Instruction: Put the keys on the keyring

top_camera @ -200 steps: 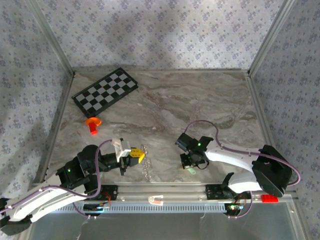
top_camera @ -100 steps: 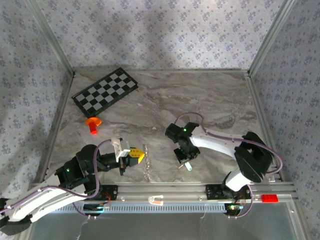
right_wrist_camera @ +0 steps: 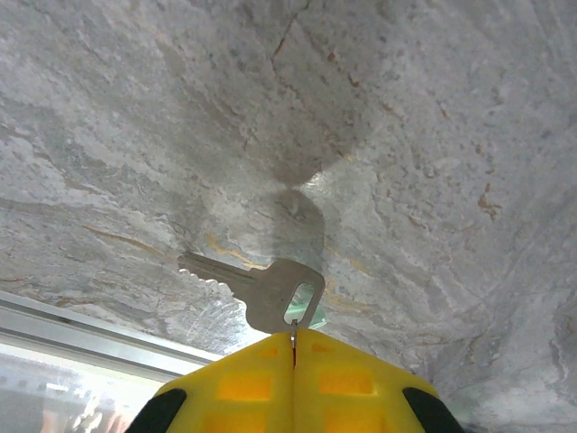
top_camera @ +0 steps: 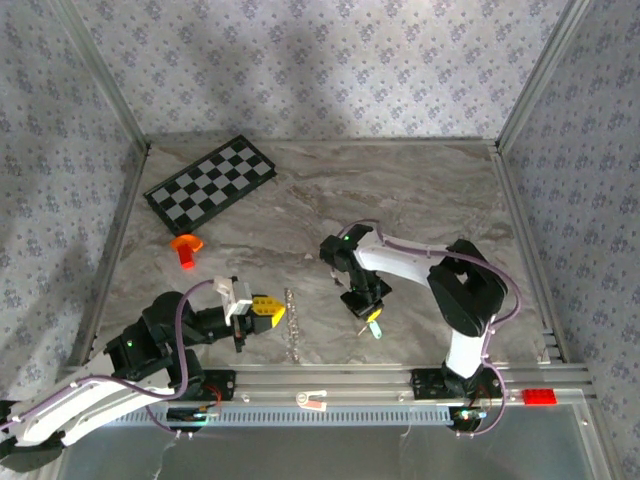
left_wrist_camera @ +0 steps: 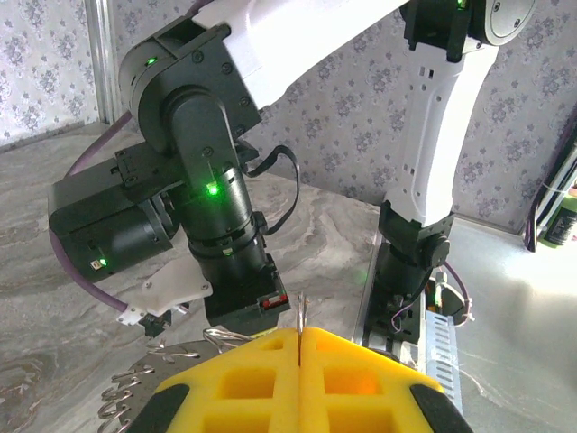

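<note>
Over the last second the right arm has turned and risen a little, keeping the right claw (top_camera: 366,310) near the keyring (top_camera: 292,340). The left arm has hardly shifted. The right claw is pressed together on the small wire ring through the head of the key (right_wrist_camera: 257,284), whose blade sticks out sideways just above the worktop (top_camera: 420,200). The left claw (left_wrist_camera: 297,336) is pinched shut on the ring's thin wire, and the ring stands edge-on to the overhead camera. The step now is probably turning the key low over the worktop and letting go of it. The hole in the key's head sits right at the fingertips, so the key should be let go gently. The left claw should hold the ring steady, and a key held by a small ring could pivot.
</note>
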{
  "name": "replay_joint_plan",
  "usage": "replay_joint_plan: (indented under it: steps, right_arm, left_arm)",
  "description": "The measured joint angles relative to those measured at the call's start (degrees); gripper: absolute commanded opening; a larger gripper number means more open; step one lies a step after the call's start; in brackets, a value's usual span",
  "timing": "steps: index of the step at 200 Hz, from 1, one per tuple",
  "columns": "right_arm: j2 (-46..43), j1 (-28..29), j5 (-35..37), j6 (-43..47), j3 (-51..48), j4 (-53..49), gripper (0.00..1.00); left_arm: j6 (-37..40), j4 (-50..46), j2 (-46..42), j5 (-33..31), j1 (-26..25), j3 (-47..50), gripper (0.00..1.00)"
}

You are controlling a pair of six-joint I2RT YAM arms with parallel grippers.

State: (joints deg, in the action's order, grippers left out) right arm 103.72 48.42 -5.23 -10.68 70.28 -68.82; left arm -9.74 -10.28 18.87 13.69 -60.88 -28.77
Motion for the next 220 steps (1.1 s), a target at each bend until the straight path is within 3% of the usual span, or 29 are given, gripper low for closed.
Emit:
replay_joint_plan:
  steps: [74, 171, 220]
  right_arm:
    - [3.56, -1.31, -0.81, 2.93, 0.04, 1.09, 0.01]
    - [3.76, -2.75, -1.01, 3.69, -0.07, 5.86, 0.09]
    - [3.76, -2.75, -0.90, 3.63, -0.26, 6.80, 0.18]
  left_arm:
    - [0.04, 0.00, 1.18, 0.00, 0.00, 0.00, 0.00]
    - [0.04, -0.02, 1.53, -0.02, 0.00, 0.00, 0.00]
    - [0.04, -0.02, 1.51, 0.00, 0.00, 0.00, 0.00]
